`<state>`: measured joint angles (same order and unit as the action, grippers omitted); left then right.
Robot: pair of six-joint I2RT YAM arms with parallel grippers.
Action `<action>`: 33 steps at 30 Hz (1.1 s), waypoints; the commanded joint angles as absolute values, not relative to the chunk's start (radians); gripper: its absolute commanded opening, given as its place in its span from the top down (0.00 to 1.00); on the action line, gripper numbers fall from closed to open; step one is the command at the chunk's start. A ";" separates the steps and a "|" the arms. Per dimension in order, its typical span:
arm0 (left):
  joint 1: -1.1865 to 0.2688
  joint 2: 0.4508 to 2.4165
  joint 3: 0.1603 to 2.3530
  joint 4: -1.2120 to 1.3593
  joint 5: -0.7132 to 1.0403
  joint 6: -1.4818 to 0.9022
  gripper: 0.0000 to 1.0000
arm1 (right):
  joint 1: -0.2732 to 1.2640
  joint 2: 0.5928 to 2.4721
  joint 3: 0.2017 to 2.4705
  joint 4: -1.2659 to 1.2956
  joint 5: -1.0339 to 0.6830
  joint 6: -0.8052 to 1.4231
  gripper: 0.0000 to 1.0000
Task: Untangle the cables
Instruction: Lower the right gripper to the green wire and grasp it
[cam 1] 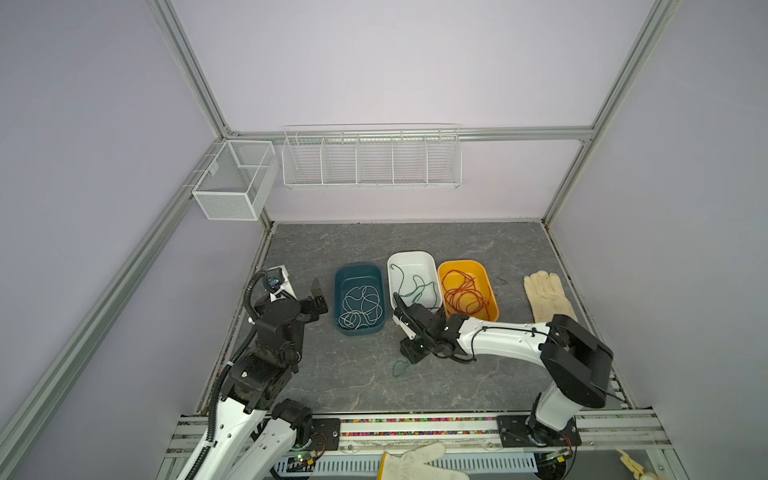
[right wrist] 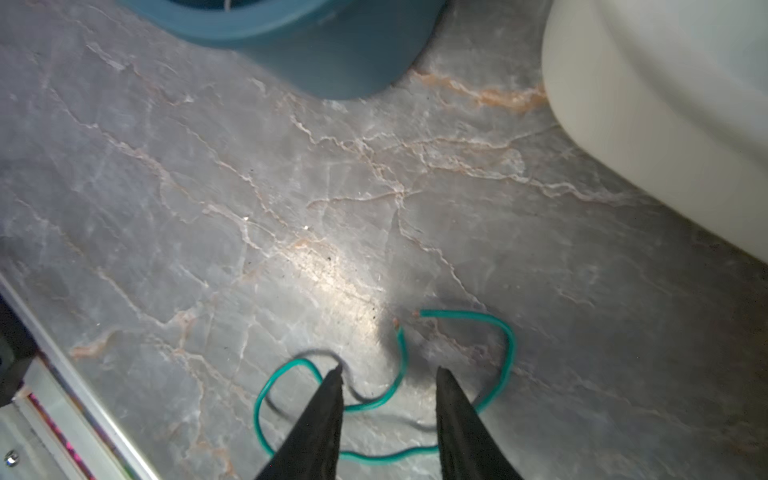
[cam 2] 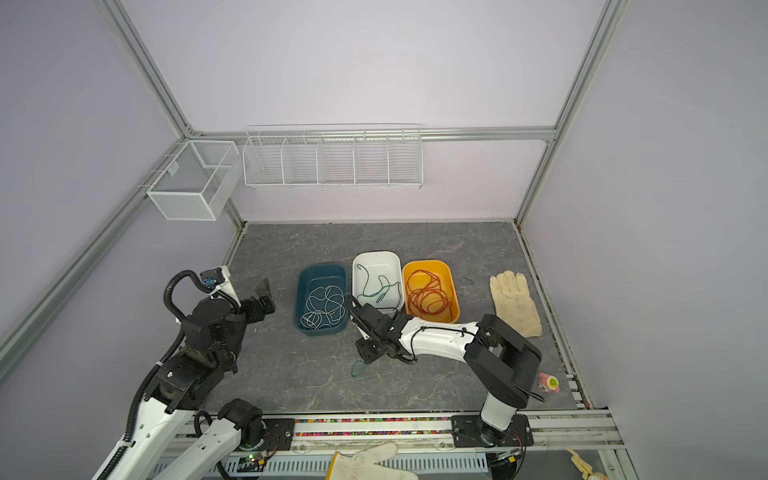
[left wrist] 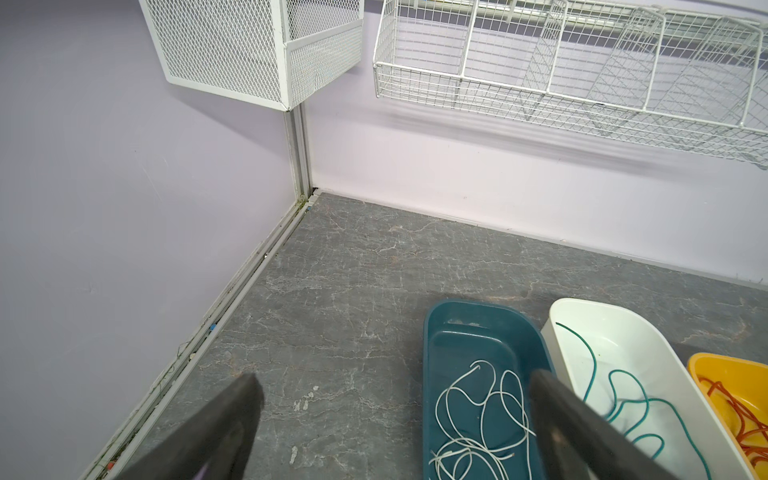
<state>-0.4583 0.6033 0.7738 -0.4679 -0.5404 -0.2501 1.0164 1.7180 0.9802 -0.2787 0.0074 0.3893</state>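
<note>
Three trays stand in a row. The teal tray holds a white cable, the white tray a green cable, and the yellow tray an orange cable. A short green cable lies looped on the table in front of the trays. My right gripper points down just above it, open, with its fingers astride the loop and nothing pinched. To the left of the teal tray my left gripper is wide open and holds nothing.
A cream glove lies to the right of the yellow tray. White wire baskets and a mesh box hang on the walls. Another glove lies on the front rail. A small pink object sits near the right edge.
</note>
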 commanded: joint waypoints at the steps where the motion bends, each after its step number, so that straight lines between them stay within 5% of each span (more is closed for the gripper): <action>1: -0.462 0.606 0.768 -0.457 -0.528 -0.242 0.01 | 1.022 1.755 0.994 -0.261 0.050 0.396 0.62; 6: -0.462 0.609 0.769 -0.457 -0.523 -0.242 0.01 | 1.022 1.806 1.011 -0.255 0.060 0.401 0.67; 15: -0.462 0.604 0.768 -0.456 -0.528 -0.241 0.01 | 1.022 1.774 0.989 -0.241 0.060 0.408 0.93; 33: -0.462 0.609 0.768 -0.458 -0.522 -0.241 0.01 | 1.006 1.420 1.027 -0.391 0.138 0.337 0.94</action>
